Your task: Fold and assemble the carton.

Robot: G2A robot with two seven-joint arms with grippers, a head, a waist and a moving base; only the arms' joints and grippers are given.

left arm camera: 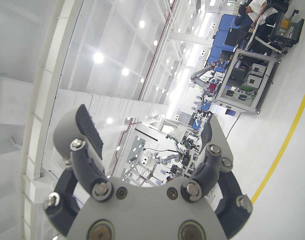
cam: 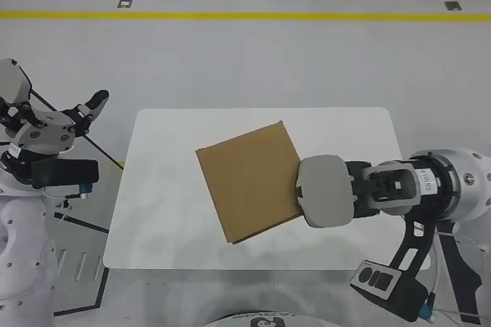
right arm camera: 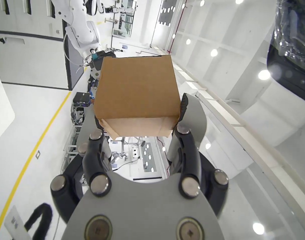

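A white rectangular table with rounded corners (cam: 164, 204) stands on a pale grey floor (cam: 229, 65). A yellow painted line (cam: 245, 15) runs across the floor beyond the table's far edge. Over the table's middle is a brown cardboard carton (cam: 250, 180), turned askew to the table's edges (its underside does not touch the tabletop).

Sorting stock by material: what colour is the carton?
The carton is plain brown, clearest in the top view.

Carton (cam: 250, 181): plain brown cardboard. Counter (cam: 159, 221): plain white. Floor (cam: 311, 57): pale grey, one yellow stripe (cam: 229, 15). Left gripper (left arm camera: 146, 116): grey shells, black ribbed pads (left arm camera: 88, 128). Right gripper (cam: 304, 194): same grey and black.
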